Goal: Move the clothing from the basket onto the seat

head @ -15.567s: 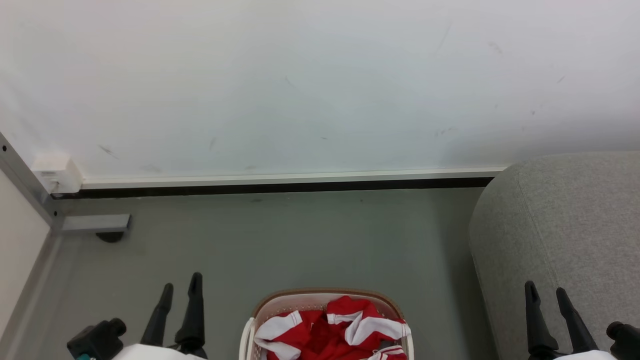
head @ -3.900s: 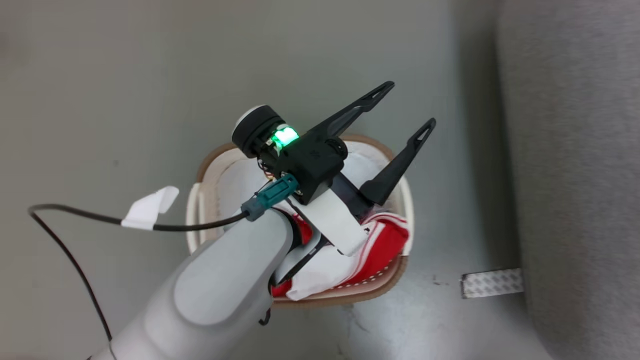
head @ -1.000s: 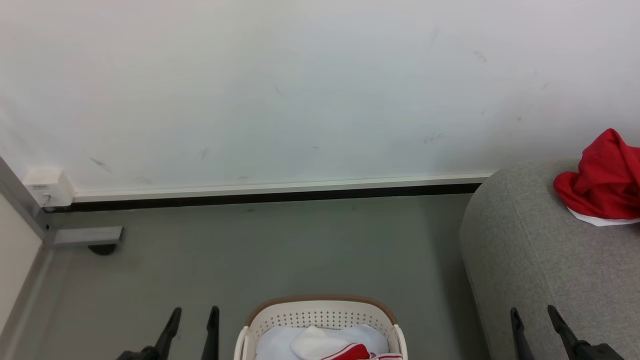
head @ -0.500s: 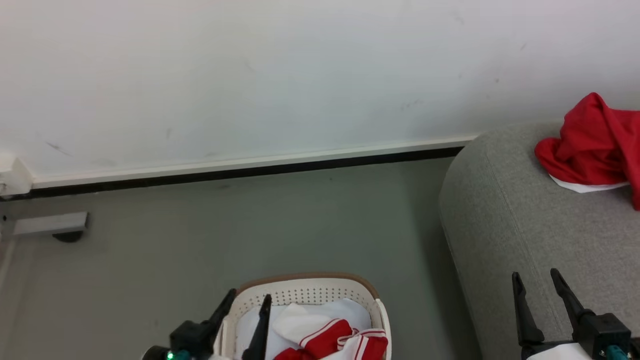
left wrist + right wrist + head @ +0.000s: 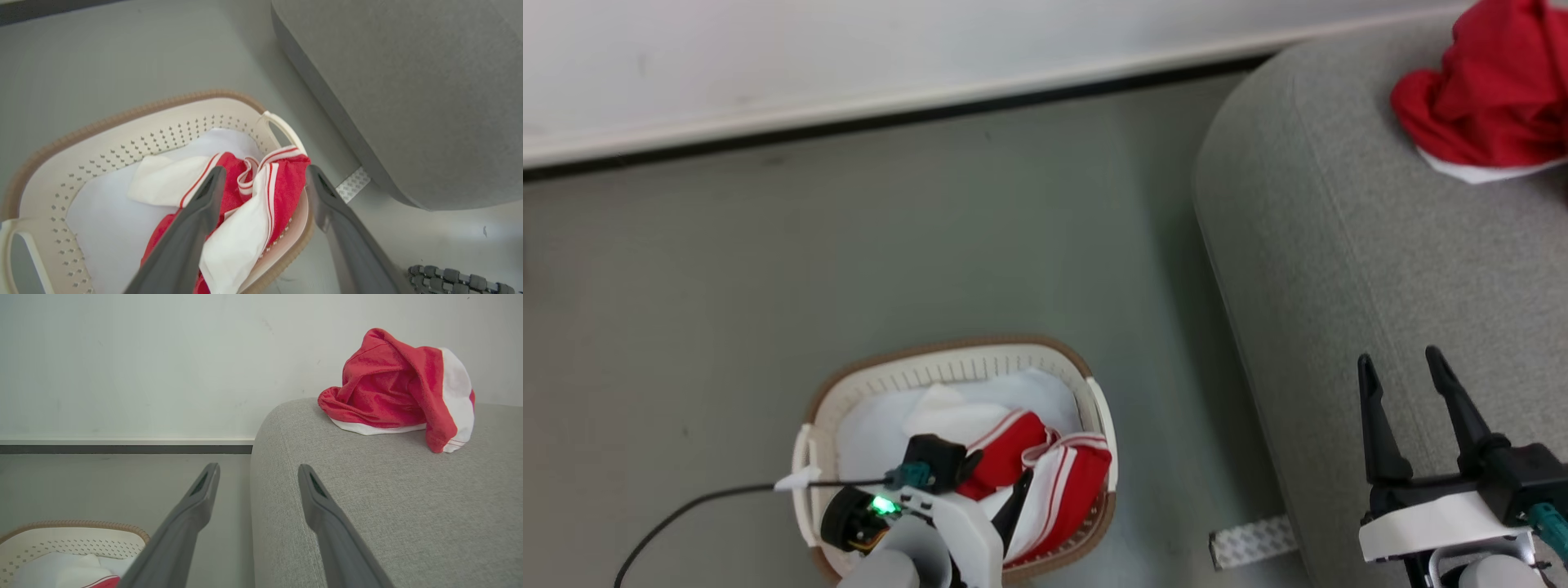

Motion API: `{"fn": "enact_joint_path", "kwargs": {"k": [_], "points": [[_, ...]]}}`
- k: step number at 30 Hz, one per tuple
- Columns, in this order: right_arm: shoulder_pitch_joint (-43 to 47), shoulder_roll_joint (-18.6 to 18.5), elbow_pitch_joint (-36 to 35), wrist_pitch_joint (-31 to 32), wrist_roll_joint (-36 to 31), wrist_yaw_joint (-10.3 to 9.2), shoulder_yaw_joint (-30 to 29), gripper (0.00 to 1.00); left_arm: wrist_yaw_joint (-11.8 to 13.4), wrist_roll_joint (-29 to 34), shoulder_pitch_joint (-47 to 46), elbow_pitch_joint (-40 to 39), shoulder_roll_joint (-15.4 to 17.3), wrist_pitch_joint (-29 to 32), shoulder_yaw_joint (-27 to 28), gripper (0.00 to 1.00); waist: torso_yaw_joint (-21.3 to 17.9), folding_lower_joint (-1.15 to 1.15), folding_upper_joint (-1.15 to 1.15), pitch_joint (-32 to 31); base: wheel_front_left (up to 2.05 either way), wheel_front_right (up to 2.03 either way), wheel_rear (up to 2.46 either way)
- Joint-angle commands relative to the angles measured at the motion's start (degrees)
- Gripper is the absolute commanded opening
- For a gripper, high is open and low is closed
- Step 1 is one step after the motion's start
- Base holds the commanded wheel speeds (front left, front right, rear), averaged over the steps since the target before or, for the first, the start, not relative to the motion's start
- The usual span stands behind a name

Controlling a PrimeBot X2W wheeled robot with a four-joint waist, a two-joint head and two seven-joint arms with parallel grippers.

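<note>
At lower centre of the head frame, find the left arm's wrist housing over the basket, green lamp lit, black cable running off to lower left. Read left gripper as spread wide and gripping nothing, with both fingers angled down toward the right end of the basket. See clothing, red with white panels and thin stripe trim, bunched between and just beyond the two fingertips. Note it heaped against the right wall of the basket, on top of a white liner sheet. Cannot tell whether either finger touches the fabric.

At lower right of the head frame, find right gripper above the seat, fingers pointing up-frame, jaws spread and empty. In its wrist frame, see the finger at frame left over the grey floor and the finger at frame right over the rounded edge of the seat. Note a second garment, red with a white panel, crumpled on the seat at upper right next to the white wall, well apart from the right gripper's tips.

Note the basket standing on the floor near the side of the seat, not touching it. See a patterned tape strip on the floor at the foot of the seat.
</note>
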Motion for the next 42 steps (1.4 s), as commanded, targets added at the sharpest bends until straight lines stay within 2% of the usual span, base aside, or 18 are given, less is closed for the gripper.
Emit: {"fn": "enact_joint_path", "kwargs": {"k": [1,6,10,19,23,30,34,42], "points": [[-1.51,-0.06,-1.04,0.03,0.49,-0.15,0.04,1.00,-0.12,-1.46,-2.44,2.59,0.87,1.62,-2.00,1.00,-2.22,-0.02,-0.01,6.60,0.00,0.00,0.00],[-3.45,-0.06,-3.97,0.03,0.80,-0.15,-0.27,1.00,-0.13,-4.56,-8.73,8.22,2.07,3.92,-6.34,1.00,-2.22,-0.02,-0.01,12.73,0.00,0.00,0.00],[-4.44,-0.07,-6.10,0.03,0.62,-0.15,-1.05,1.00,-0.13,-7.40,-13.22,12.47,2.34,5.18,-7.63,1.00,-1.65,-0.02,-0.01,16.62,0.00,0.00,0.00],[-5.45,-0.08,-7.88,0.03,0.88,-0.15,-2.12,1.00,-0.13,-12.53,-19.28,17.96,3.12,6.35,-11.34,1.00,-1.60,-0.02,-0.01,22.07,0.00,0.00,0.00],[-5.57,-0.07,-8.05,0.03,1.40,-0.15,-2.54,1.00,-0.14,-16.12,-20.29,17.61,2.92,7.86,-13.93,1.00,-1.88,-0.02,-0.01,23.47,0.00,0.00,0.00],[-5.93,-0.07,-8.22,0.03,2.17,-0.15,-2.01,1.00,-0.14,-22.05,-21.12,15.35,4.94,8.59,-19.20,1.00,-2.47,-0.02,-0.01,24.85,0.00,0.00,0.00],[-6.15,-0.07,-8.61,0.03,2.46,-0.15,-2.01,1.00,-0.14,-23.45,-22.23,15.08,5.93,8.16,-22.08,1.00,-2.77,-0.02,-0.01,26.33,0.00,0.00,0.00],[-6.04,-0.06,-9.59,0.03,1.90,-0.15,-3.01,1.00,-0.13,-26.13,-24.50,14.18,5.73,7.93,-27.34,1.00,-2.70,-0.02,-0.01,29.45,0.00,0.00,0.00]]}}
